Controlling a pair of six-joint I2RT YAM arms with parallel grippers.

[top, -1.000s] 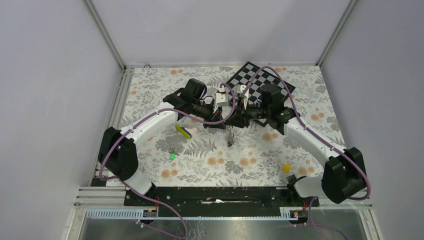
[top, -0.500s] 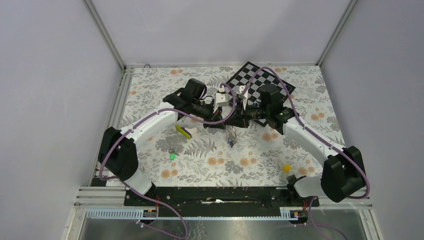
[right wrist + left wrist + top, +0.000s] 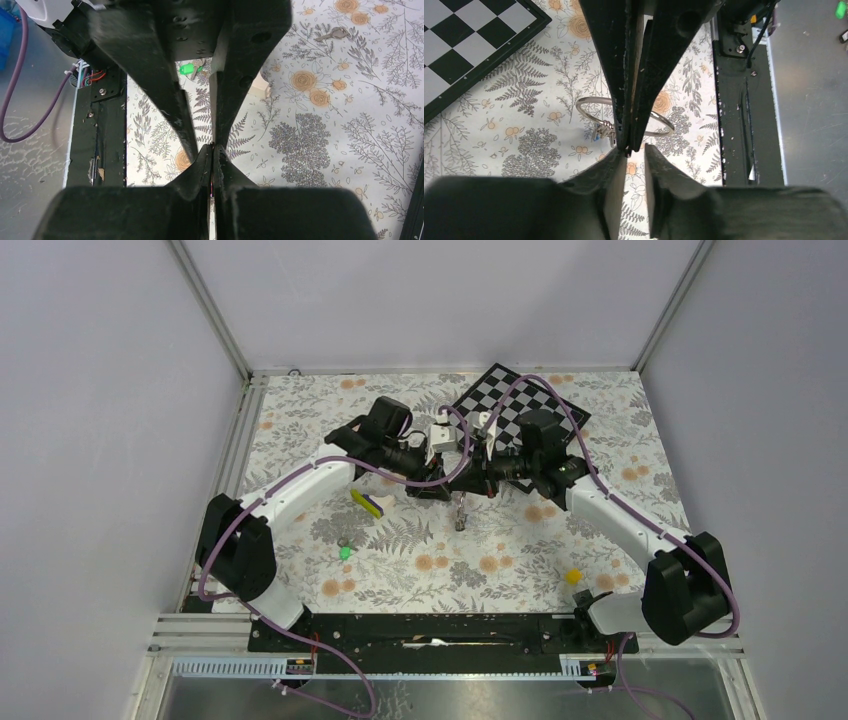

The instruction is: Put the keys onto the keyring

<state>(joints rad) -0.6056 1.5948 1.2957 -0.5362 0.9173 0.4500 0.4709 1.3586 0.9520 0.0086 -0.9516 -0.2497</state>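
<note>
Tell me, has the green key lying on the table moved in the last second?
No. The green key lies on the same spot, at the same gap from the yellow-white-purple wedge block, on its side nearer the arm bases.

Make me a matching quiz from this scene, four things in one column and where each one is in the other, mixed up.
Things:
1. green key
2. yellow cube
3. keyring
4. checkerboard

Places:
A. clamped in the right pincer
B. flat at the far edge of the table
C. lying loose on the left half
D. lying loose on the right half

Pairs: 1-C, 2-D, 3-A, 4-B
</note>
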